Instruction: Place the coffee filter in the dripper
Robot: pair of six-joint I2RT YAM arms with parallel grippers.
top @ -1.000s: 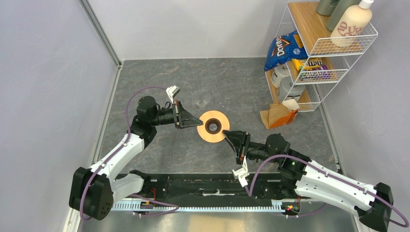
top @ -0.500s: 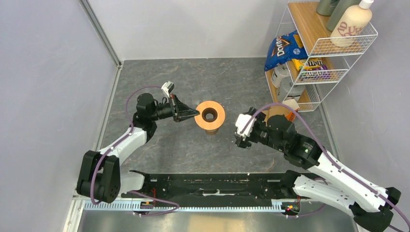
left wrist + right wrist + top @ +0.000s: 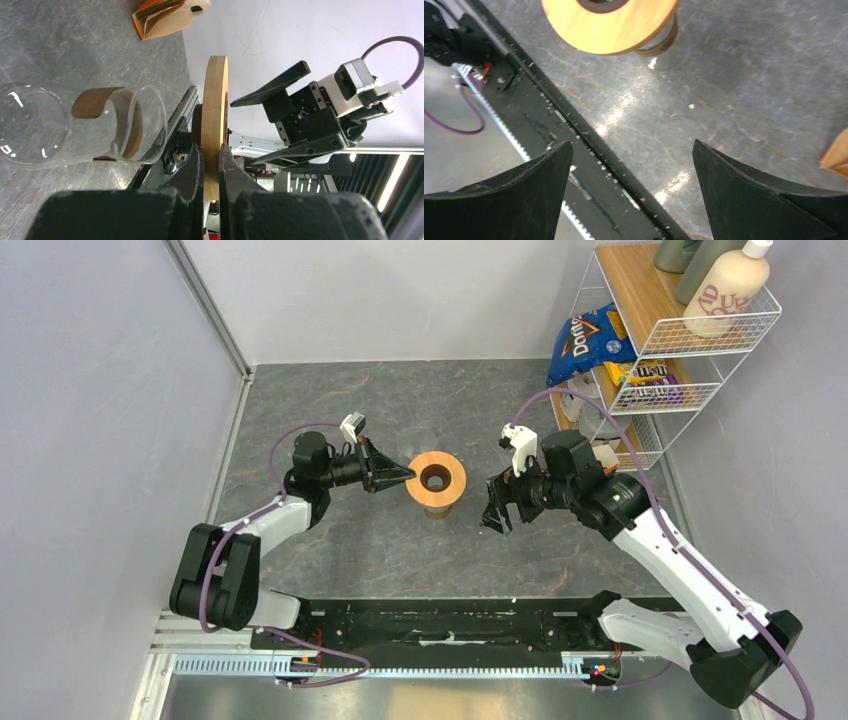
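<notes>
Left gripper point(image 3: 210, 157) pinches dripper point(image 3: 435, 480) collar. Right gripper point(image 3: 497, 502) spread, empty, right of dripper; coffee filter point(image 3: 167, 20) farther right, nearer right arm.

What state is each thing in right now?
left gripper, shut on the collar of the dripper.
right gripper, open, holding nothing.
dripper, held over the glass cup, no filter in it.
coffee filter, untouched, away from both grippers.
glass cup, upright under the dripper.
</notes>
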